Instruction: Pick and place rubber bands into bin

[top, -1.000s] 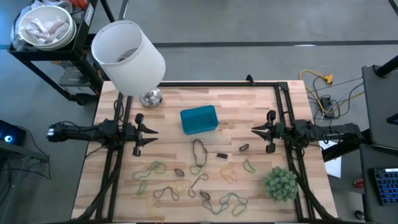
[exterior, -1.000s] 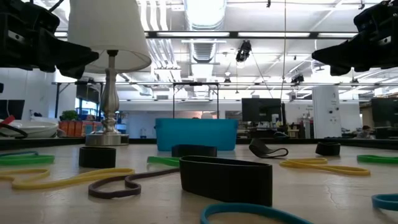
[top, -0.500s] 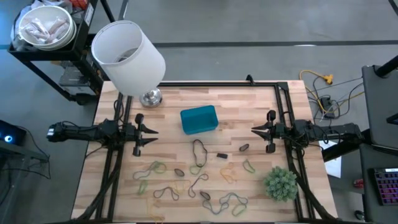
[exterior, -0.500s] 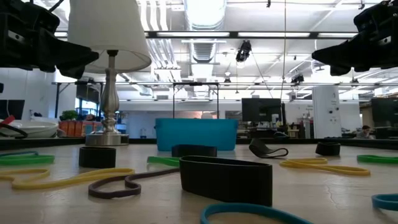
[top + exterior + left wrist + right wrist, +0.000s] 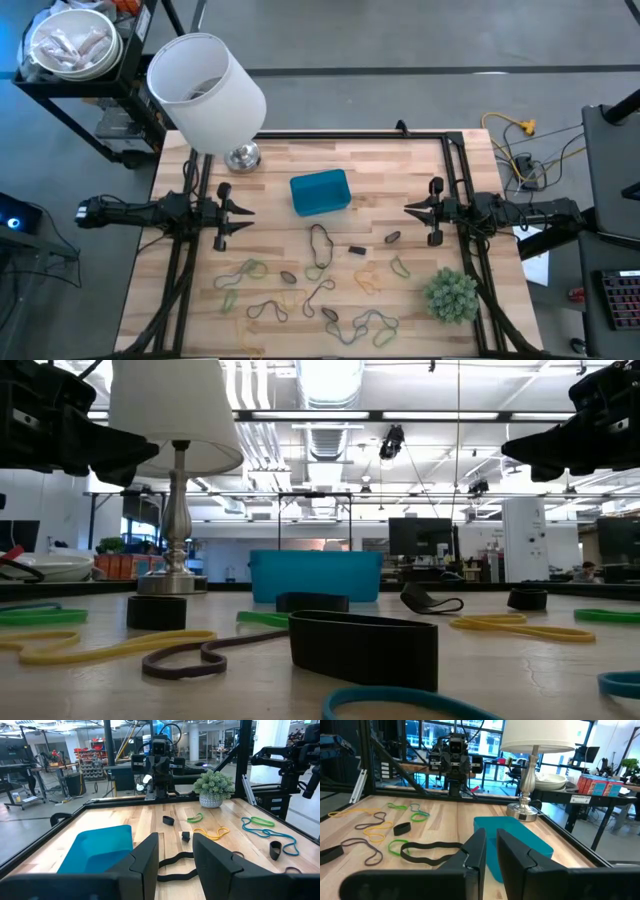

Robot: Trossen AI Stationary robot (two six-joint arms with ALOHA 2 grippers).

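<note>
The blue bin (image 5: pixel 320 192) rests on its base at the middle of the wooden table, toward the far side. Several rubber bands (image 5: pixel 318 282) in green, yellow, tan and dark grey lie flat across the table's near half. One long dark loop (image 5: pixel 321 245) lies just nearer than the bin. My left gripper (image 5: pixel 250 210) hovers level at the table's left edge, open, pointing toward the bin (image 5: pixel 97 852). My right gripper (image 5: pixel 407 209) hovers level at the right edge, facing it. Its fingers (image 5: pixel 475 851) stand a narrow gap apart with nothing between them.
A lamp with a big white shade (image 5: pixel 205 90) and a metal base (image 5: pixel 241 157) stands at the far left corner. A bushy green plant ball (image 5: pixel 450 295) sits near the right front. Black frame rails (image 5: pixel 465 170) run along the table's sides and far edge.
</note>
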